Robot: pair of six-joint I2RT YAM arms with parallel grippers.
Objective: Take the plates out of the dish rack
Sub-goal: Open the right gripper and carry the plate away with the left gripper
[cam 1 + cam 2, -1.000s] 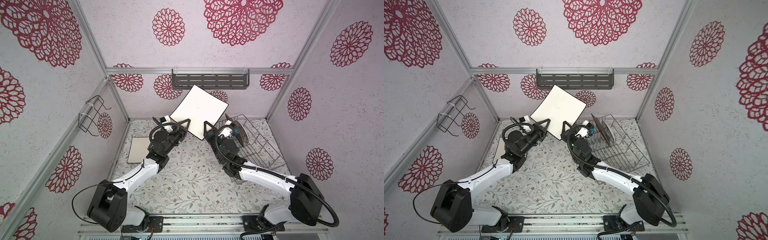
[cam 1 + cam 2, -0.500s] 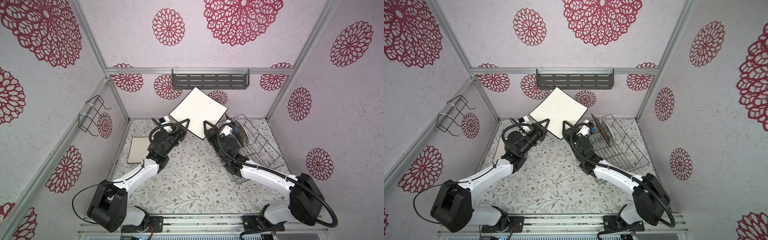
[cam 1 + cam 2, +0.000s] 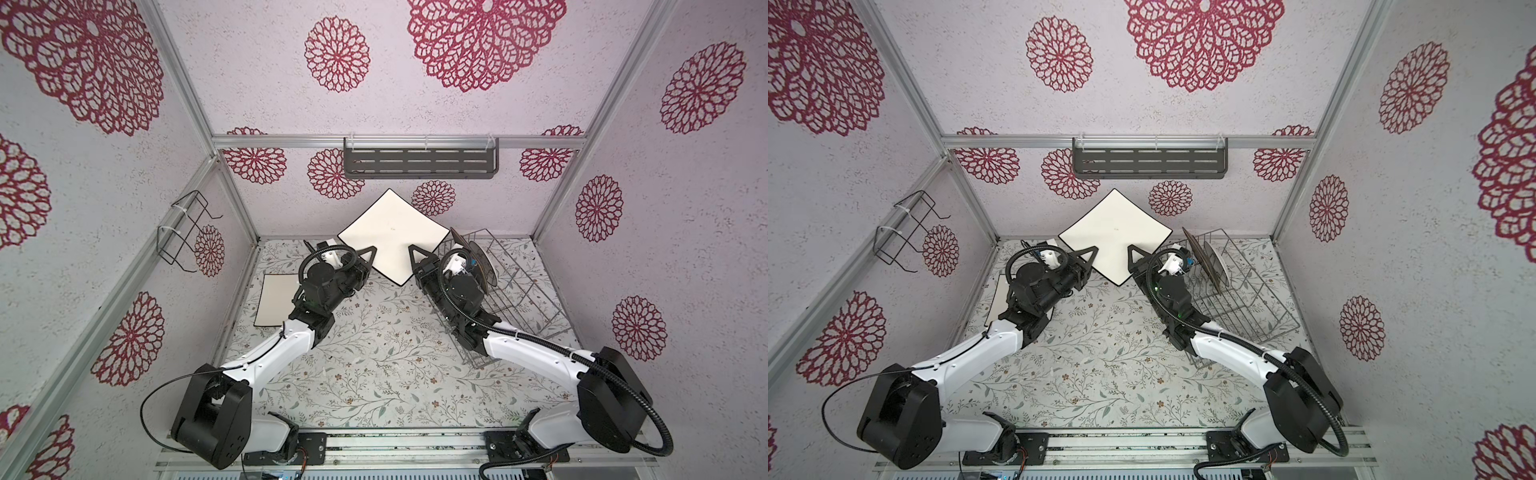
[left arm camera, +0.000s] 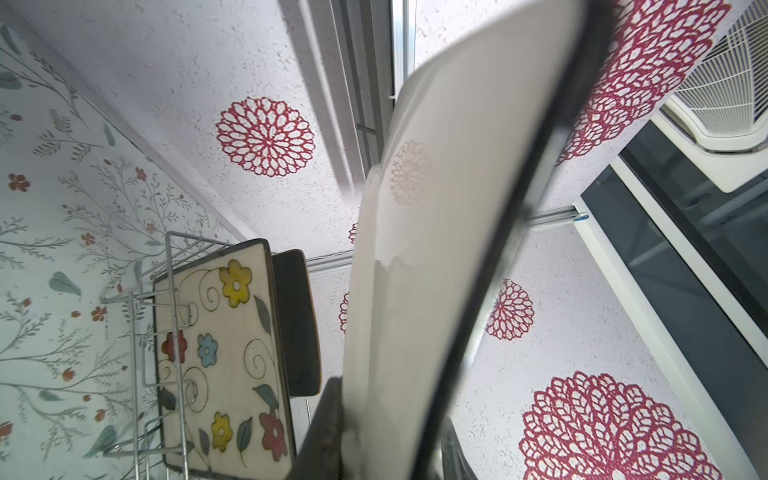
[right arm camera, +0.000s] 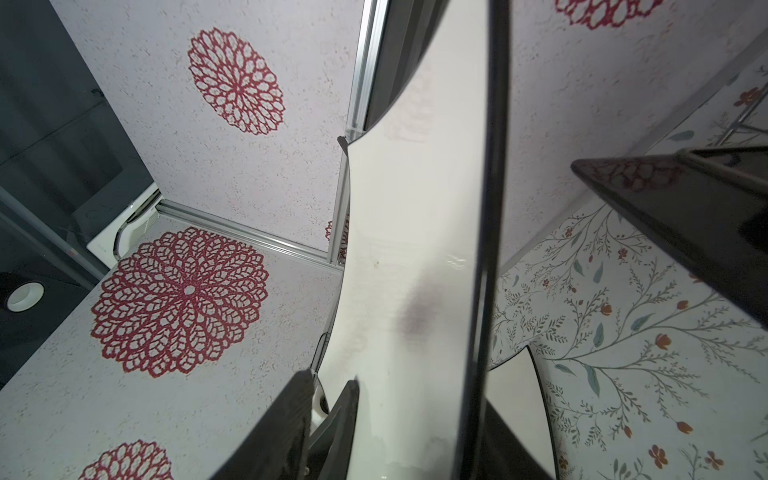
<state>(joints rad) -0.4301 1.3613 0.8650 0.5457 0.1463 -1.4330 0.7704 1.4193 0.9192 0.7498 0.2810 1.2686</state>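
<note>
White square plate (image 3: 390,232): looked glazed ceramic, smooth and glossy, carried faint reflections; thin dark rim. Floral plate (image 4: 224,353): cream glaze, softer sheen. Dish rack (image 3: 524,291): bare silver metal wire, shiny. Wall shelf (image 3: 419,164): dark grey, matt. Tabletop (image 3: 374,365): matt printed covering. Walls (image 3: 249,83): rough, grainy.

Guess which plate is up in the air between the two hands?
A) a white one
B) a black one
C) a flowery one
A: the white plate is held up in the air, while the flowery plate stands in the rack.
</note>
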